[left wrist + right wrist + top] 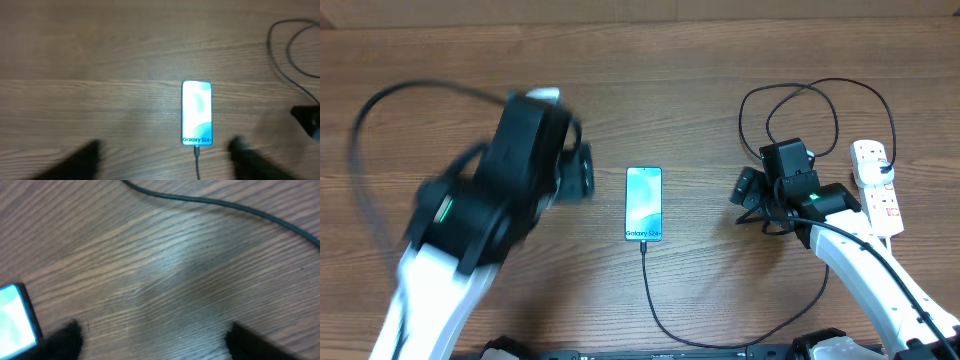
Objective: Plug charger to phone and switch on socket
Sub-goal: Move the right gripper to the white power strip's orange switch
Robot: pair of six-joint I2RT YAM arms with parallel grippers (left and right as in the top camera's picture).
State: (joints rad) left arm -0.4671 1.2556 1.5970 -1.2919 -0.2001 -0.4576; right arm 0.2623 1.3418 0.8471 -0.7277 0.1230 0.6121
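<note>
The slim blue-screened phone (643,204) lies mid-frame on the wooden table (620,80) with the thin black charger cable (646,272) seated in its lower edge, so I judge only the switch on the white power strip (877,187) at the right edge remains. Both the left gripper (584,170) and the right gripper (744,188) have fingers spread, holding nothing. My worry: the right arm, reaching across the cable loops at upper right, snags one and tugs the plug out.

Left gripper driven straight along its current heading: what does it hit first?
Probably the phone: the left wrist view shows it dead ahead, between the open fingers of the left gripper. Height over the table is unclear.
</note>
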